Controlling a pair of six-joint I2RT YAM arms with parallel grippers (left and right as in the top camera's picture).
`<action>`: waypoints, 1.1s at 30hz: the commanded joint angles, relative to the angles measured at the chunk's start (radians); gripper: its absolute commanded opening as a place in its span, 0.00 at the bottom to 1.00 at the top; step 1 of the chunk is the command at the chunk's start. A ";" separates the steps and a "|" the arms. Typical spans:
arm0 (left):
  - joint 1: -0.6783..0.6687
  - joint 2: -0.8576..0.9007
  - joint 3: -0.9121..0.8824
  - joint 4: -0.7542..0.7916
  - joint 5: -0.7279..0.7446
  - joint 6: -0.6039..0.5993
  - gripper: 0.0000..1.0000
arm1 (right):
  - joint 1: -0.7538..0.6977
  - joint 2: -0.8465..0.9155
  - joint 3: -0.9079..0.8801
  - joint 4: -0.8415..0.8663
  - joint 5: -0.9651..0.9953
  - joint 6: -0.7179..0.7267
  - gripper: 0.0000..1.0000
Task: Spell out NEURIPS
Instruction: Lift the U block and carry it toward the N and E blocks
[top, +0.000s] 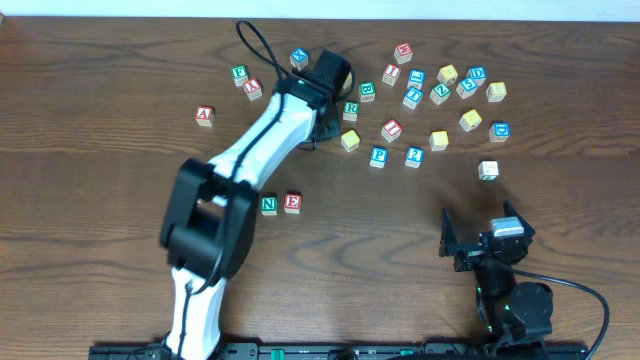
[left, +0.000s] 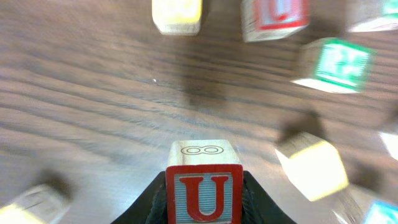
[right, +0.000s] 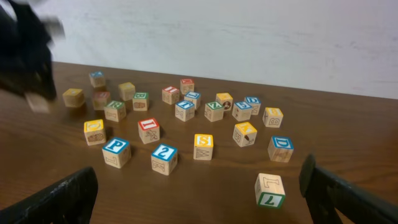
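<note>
Red U cube (left: 203, 186), upright, in left tool (left: 204, 208)

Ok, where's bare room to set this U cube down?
Right of E, bare wood runs to the right pincer. The stretch left of the lone A is bare too. Crowded: the cube cluster at the far edge, beyond P.

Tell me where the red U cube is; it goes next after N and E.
The red U cube is clamped in the left gripper, bottom centre of the left wrist view, near the green R cube, not yet beside the N cube and E cube.
</note>
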 joint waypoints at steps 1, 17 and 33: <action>0.005 -0.123 -0.006 -0.048 -0.013 0.135 0.18 | -0.010 -0.005 -0.003 -0.002 0.001 -0.012 0.99; -0.097 -0.262 -0.041 -0.361 0.048 0.137 0.08 | -0.010 -0.005 -0.003 -0.002 0.001 -0.012 0.99; -0.272 -0.301 -0.409 -0.095 0.021 -0.021 0.08 | -0.010 -0.005 -0.003 -0.002 0.001 -0.012 0.99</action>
